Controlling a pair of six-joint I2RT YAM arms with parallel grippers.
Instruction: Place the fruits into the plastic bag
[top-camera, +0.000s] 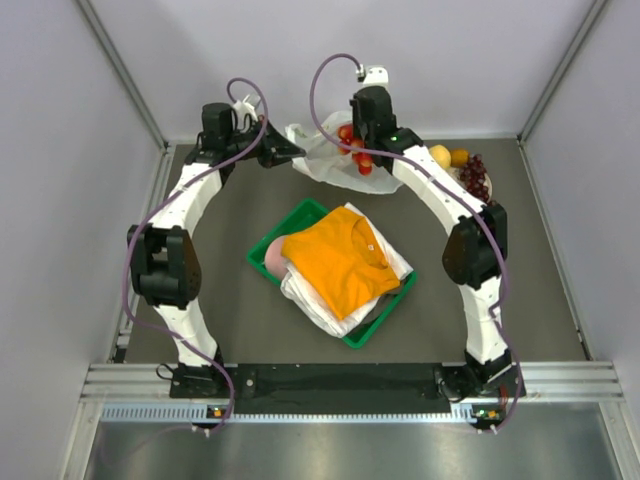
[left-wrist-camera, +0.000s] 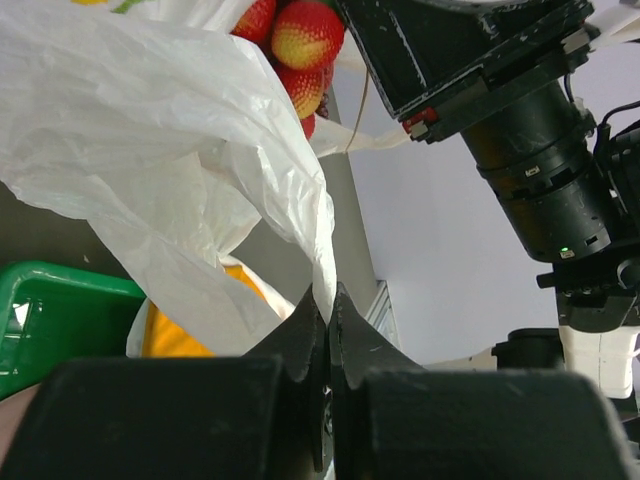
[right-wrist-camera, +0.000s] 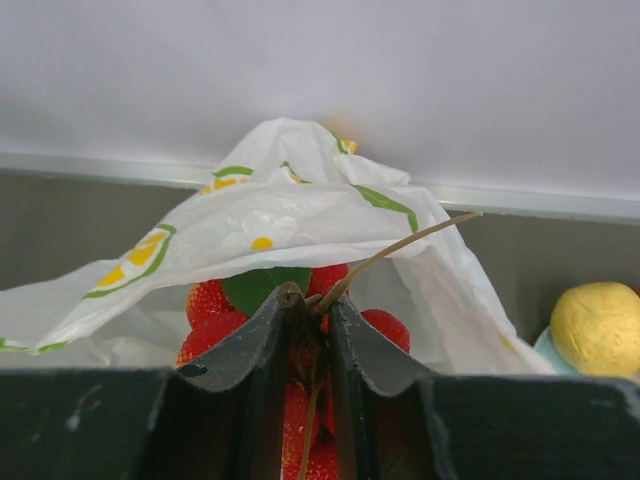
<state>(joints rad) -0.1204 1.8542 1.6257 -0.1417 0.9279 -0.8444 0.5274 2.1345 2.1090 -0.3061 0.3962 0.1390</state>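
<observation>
Red strawberry cluster (right-wrist-camera: 205, 305) on thin stem: hangs below right tool (right-wrist-camera: 312, 305), long axis vertical, at mouth of thin white translucent plastic bag with citrus print (top-camera: 325, 165), far centre of dark counter (top-camera: 240, 310).
Right tool nearly closed, pinching stem.
Bag film drapes over cluster; whether cluster fully inside, cannot tell.
Left tool (left-wrist-camera: 327, 300) clamped tight on bag rim, just left of cluster, lifting edge.
Judgement: release path straight down; right arm's move.
Yellow pear-like fruit (top-camera: 440, 155), small orange (top-camera: 459, 157), dark purple grape bunch (top-camera: 476, 178) just right of bag, nearer right arm.
</observation>
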